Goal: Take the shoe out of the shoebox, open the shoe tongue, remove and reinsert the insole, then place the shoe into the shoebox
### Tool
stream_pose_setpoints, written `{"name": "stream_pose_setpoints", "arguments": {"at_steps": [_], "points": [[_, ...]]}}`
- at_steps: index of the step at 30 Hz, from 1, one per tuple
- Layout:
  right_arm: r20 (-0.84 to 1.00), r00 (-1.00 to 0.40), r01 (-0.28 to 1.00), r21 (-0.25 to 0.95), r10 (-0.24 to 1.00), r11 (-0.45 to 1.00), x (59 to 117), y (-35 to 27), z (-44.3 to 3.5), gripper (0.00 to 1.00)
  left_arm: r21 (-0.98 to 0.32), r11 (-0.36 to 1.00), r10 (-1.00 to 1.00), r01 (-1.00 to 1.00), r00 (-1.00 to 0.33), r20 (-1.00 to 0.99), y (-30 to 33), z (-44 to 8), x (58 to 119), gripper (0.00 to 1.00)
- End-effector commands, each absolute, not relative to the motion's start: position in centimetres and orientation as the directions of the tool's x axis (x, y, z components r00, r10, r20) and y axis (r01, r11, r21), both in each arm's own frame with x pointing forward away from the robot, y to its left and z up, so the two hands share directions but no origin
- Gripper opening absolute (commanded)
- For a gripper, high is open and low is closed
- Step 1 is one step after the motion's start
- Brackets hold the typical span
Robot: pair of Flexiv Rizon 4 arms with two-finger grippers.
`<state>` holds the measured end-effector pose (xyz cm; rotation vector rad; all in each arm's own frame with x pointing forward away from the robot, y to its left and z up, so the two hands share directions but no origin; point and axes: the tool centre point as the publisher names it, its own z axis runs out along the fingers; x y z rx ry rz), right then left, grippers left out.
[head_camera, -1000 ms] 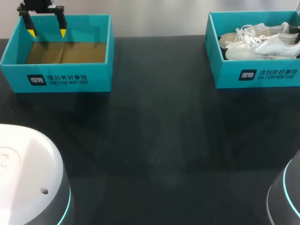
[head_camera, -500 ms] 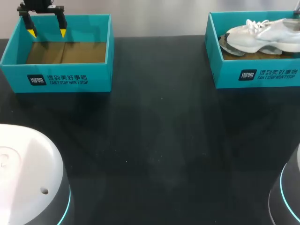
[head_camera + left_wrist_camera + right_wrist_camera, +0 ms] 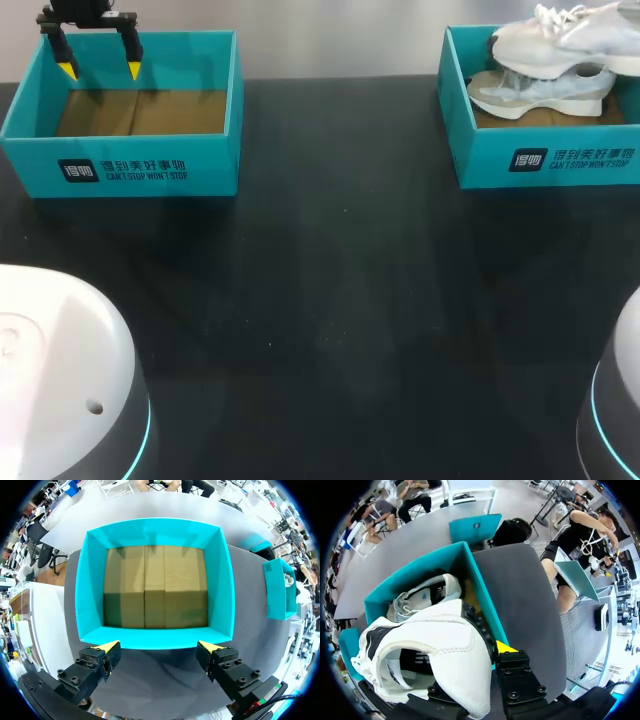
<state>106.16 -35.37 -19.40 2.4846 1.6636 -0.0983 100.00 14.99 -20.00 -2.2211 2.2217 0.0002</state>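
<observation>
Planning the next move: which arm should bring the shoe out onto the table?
Right. The right arm's fingers clamp the raised shoe above the right shoebox; the left arm's fingers hang open over the empty shoebox across the table.

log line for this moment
step: take shoe out | left pincer: open, above empty left box | right pincer: shut on shoe, above right box | second shoe: in right box

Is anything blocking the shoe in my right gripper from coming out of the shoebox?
Nothing visible is. The white shoe hangs over the right shoebox, apparently above its walls. The second shoe lies beneath it in the box, not across its way up.
</observation>
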Motion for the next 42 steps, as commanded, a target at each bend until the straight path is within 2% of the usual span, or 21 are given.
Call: {"name": "stream_pose_setpoints", "arguments": {"at_steps": [1, 5, 14, 20, 35, 40, 42], "points": [[-0.137, 0.410, 0.911, 0.108, 0.902, -0.398, 104.2, -35.0, -17.1, 0.00, 0.000, 0.000, -1.000, -1.000, 0.000, 0.000, 15.0, -20.0, 100.0, 1.00], [-0.126, 0.451, 0.891, 0.123, 0.884, -0.437, 102.0, -34.0, -15.8, 0.00, 0.000, 0.000, -1.000, -1.000, 0.000, 0.000, 15.0, -20.0, 100.0, 1.00], [-0.131, 0.440, 0.896, 0.128, 0.889, -0.425, 97.5, -29.6, -15.5, 0.00, 0.000, 0.000, -1.000, -1.000, 0.000, 0.000, 15.0, -20.0, 100.0, 1.00], [-0.131, 0.427, 0.904, 0.083, 0.895, -0.419, 95.1, -26.8, -15.1, 0.00, 0.000, 0.000, -1.000, -1.000, 0.000, 0.000, 15.0, -20.0, 100.0, 1.00], [-0.131, 0.427, 0.904, 0.083, 0.895, -0.419, 95.1, -26.8, -15.1, 0.00, 0.000, 0.000, -1.000, -1.000, 0.000, 0.000, 15.0, -20.0, 100.0, 1.00], [-0.224, 0.403, 0.915, 0.114, 0.887, -0.387, 90.3, -22.4, -16.8, 0.00, 0.000, 0.000, -1.000, -1.000, 0.000, 0.000, 15.0, -20.0, 100.0, 1.00], [-0.194, 0.411, 0.911, 0.101, 0.891, -0.399, 88.6, -21.3, -17.4, 0.00, 0.000, 0.000, -1.000, -1.000, 0.000, 0.000, 15.0, -20.0, 100.0, 1.00]]}}
